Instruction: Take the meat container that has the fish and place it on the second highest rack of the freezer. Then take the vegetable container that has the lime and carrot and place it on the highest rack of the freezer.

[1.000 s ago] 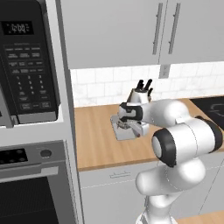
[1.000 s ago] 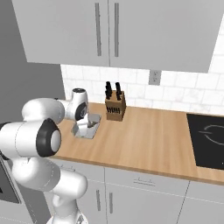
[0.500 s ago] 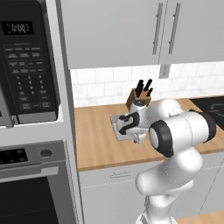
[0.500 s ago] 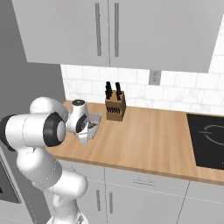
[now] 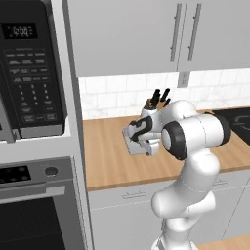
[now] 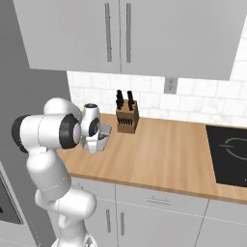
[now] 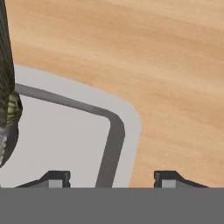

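Wooden counter (image 6: 164,149), grey tray (image 7: 65,135), claw (image 7: 111,179) spread astride tray's rim, fish (image 7: 6,113) inside.

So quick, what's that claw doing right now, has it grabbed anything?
Gripper: jaws apart, astride the rim of the grey container holding the fish; whether it grips yet cannot be told.

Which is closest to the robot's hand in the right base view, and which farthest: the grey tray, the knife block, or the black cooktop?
1. Grey tray, right at the hand, at the counter's left end.
2. Knife block, just behind and to the right, by the wall.
3. Black cooktop, at the counter's far right.
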